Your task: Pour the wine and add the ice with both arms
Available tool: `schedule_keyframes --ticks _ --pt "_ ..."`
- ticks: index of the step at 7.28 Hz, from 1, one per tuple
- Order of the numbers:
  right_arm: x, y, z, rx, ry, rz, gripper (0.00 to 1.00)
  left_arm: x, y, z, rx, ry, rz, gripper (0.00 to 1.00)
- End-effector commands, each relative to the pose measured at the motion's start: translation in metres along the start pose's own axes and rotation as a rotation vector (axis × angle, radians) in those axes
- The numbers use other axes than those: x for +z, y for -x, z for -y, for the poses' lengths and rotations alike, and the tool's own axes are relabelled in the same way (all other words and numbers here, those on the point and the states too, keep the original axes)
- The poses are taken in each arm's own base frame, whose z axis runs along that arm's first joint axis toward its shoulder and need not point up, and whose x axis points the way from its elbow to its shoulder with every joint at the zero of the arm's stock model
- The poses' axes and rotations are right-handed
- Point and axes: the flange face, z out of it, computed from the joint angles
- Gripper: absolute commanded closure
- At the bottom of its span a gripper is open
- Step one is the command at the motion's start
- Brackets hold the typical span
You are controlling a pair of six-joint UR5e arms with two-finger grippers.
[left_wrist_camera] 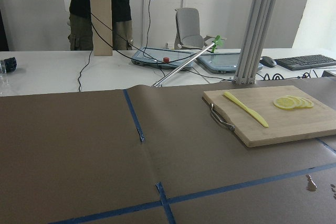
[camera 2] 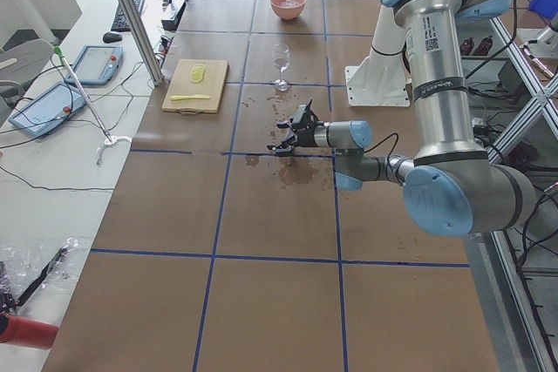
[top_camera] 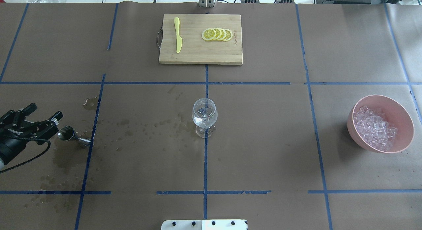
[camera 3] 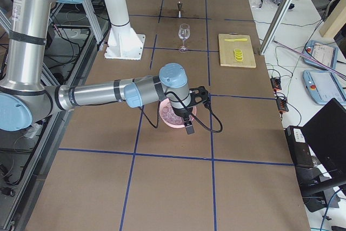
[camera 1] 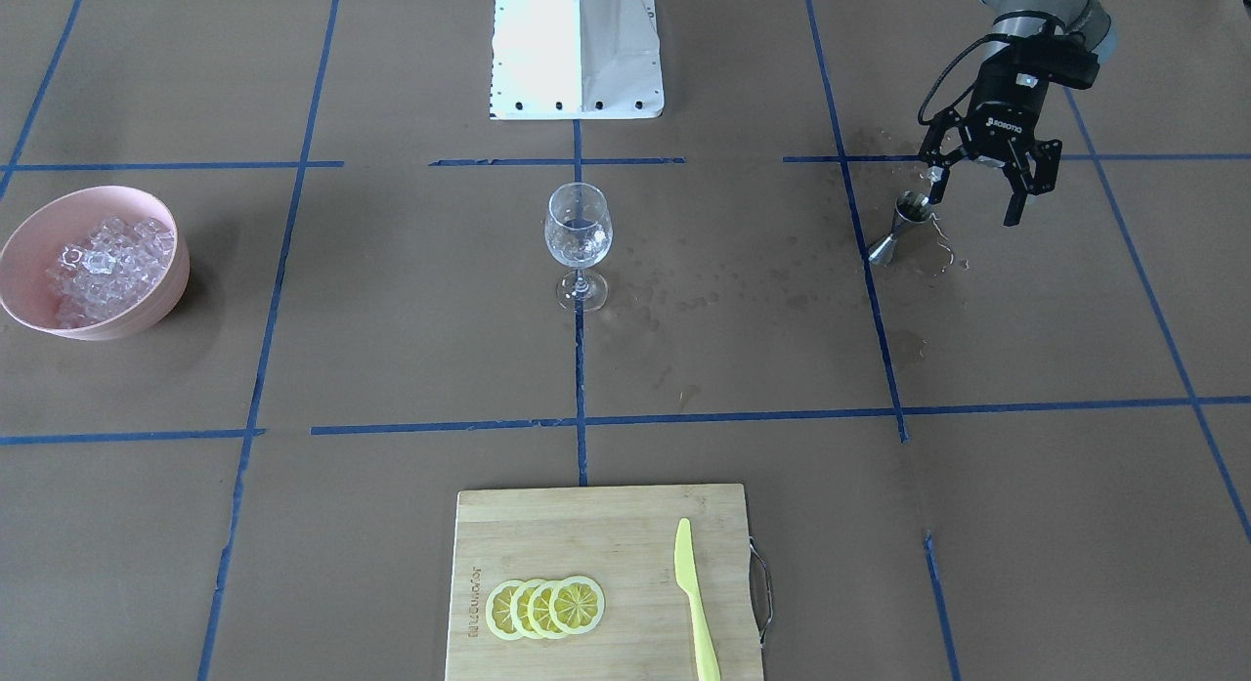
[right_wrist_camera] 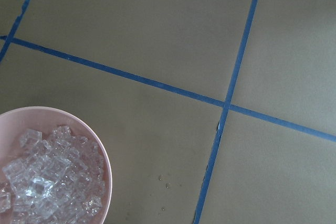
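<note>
The ice (camera 1: 103, 266) fills a pink bowl (camera 1: 156, 305) on the table; it also shows in the overhead view (top_camera: 374, 128) and the right wrist view (right_wrist_camera: 47, 187). A clear stemmed glass (camera 1: 578, 234) stands upright at the table's centre. A steel jigger (camera 1: 904, 227) stands on wet paper. My left gripper (camera 1: 972, 197) is open and empty, just beside and above the jigger, not touching it. My right gripper (camera 3: 184, 113) hangs over the pink bowl (camera 3: 175, 117) in the exterior right view only; it is open.
A wooden cutting board (camera 1: 547, 534) carries lemon slices (camera 1: 545, 607) and a yellow knife (camera 1: 694, 603) on the operators' side. The white pedestal (camera 1: 577, 46) stands at the robot's side. Wet spots (camera 1: 723, 290) lie between glass and jigger.
</note>
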Motion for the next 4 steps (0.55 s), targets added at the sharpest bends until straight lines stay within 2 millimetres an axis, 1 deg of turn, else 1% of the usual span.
schedule_keyframes --ticks 1,2,3,4 --pt "-0.002 -0.002 -0.001 0.004 -0.003 -0.002 0.00 -0.014 -0.023 -0.036 0.024 -0.040 0.027 0.01" --pt "-0.001 -0.003 -0.001 0.006 -0.002 -0.002 0.00 -0.014 -0.032 -0.048 0.026 -0.047 0.029 0.01" --pt "-0.001 -0.002 0.000 0.004 -0.003 -0.002 0.00 -0.010 -0.036 -0.059 0.032 -0.054 0.036 0.01" --pt "-0.002 -0.002 0.000 0.003 -0.004 -0.002 0.00 -0.001 -0.044 -0.073 0.032 -0.065 0.043 0.01"
